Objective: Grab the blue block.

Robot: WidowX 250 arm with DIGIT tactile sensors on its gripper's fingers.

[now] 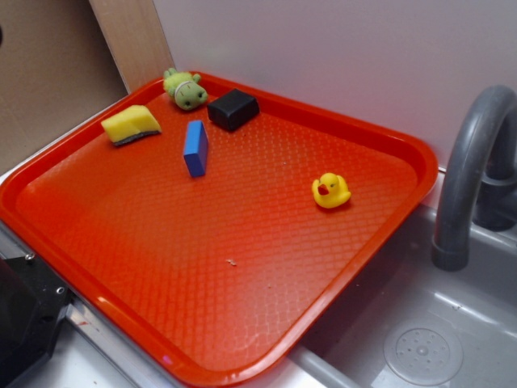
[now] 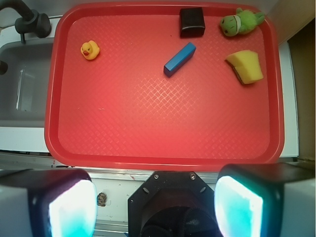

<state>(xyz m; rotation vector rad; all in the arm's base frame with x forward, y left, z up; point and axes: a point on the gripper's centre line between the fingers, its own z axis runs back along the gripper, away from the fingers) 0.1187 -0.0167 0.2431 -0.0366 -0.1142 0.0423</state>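
Note:
The blue block (image 1: 195,148) (image 2: 179,59) rests on its long edge in the far part of the red tray (image 1: 97,283) (image 2: 163,160), slanted, with nothing touching it. In the wrist view my gripper (image 2: 155,206) hangs high above the tray's near edge, well short of the block. Its two pale pads (image 2: 71,207) stand wide apart with nothing between them, so it is open. The exterior view shows only a black part of the arm (image 1: 24,315) at the lower left.
Near the block on the tray lie a black block (image 1: 233,109) (image 2: 192,21), a yellow sponge (image 1: 131,124) (image 2: 245,66) and a green plush toy (image 1: 186,89) (image 2: 240,22). A yellow duck (image 1: 330,191) (image 2: 90,49) sits apart. Beside the tray are a grey faucet (image 1: 468,170) (image 2: 27,19) and sink (image 1: 420,323) (image 2: 19,89).

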